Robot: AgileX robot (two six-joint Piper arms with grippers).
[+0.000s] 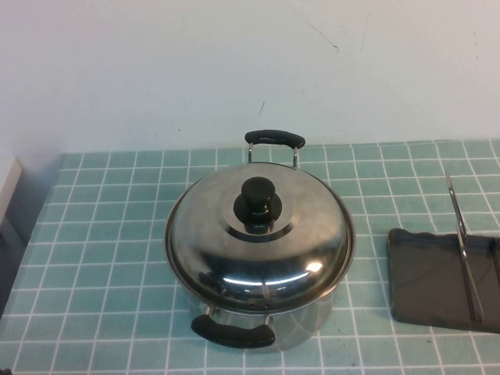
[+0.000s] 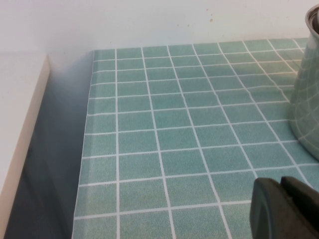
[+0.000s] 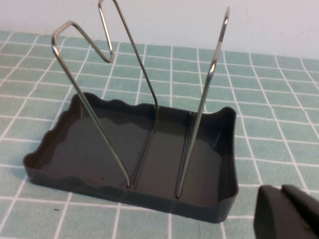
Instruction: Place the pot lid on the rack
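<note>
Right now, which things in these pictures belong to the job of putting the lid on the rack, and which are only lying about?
Belong to the job:
pot lid, resting on the pot
rack, right of the pot
right pincer, near the rack
left pincer, low beside the pot

Only there:
pot, under the lid
tiled table

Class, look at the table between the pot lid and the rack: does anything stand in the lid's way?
Nothing visible does. The pot lid sits on the pot; only bare tiled table lies between it and the rack. Left hand and right hand show only at their wrist views' edges.
</note>
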